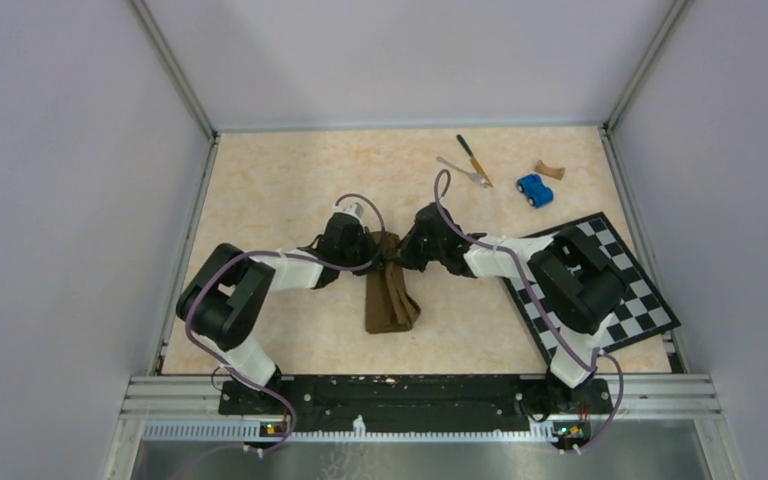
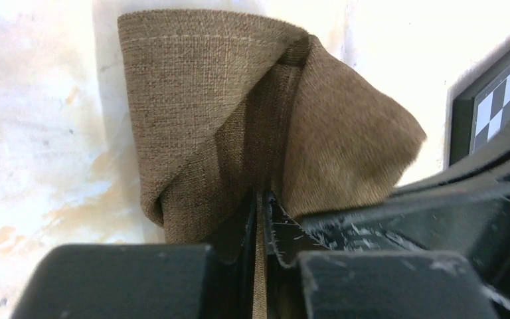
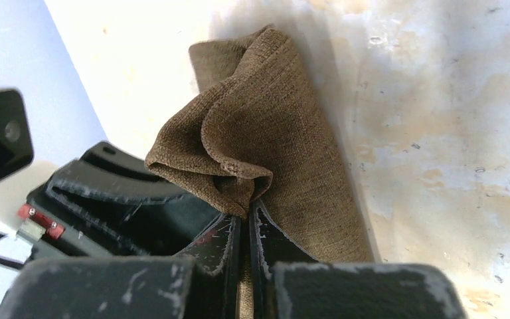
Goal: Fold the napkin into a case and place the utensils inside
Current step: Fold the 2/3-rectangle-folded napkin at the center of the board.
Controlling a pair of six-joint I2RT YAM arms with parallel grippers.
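- The left gripper point(image 2: 260, 203) has its jaws pressed almost together on a fold of the napkin point(image 2: 199, 106), which spreads out just ahead of them.
- The right gripper point(image 3: 244, 216) pinches a bunched corner between closed jaws.
- The cloth looks soft, light and limp, so it will likely sag; hemmed edges and corners offer the surest hold.
- The knife point(image 1: 473, 158) and fork point(image 1: 463, 171) lie well beyond both jaws.

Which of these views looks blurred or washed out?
Top external: evenly lit, soft shadows, nothing blown out. Left wrist: the dark brown woven cloth napkin is sharp on its stitched fold and soft on the flap beside it; the pale marbled table glares white. Right wrist: weave crisp, table overbright at upper left.
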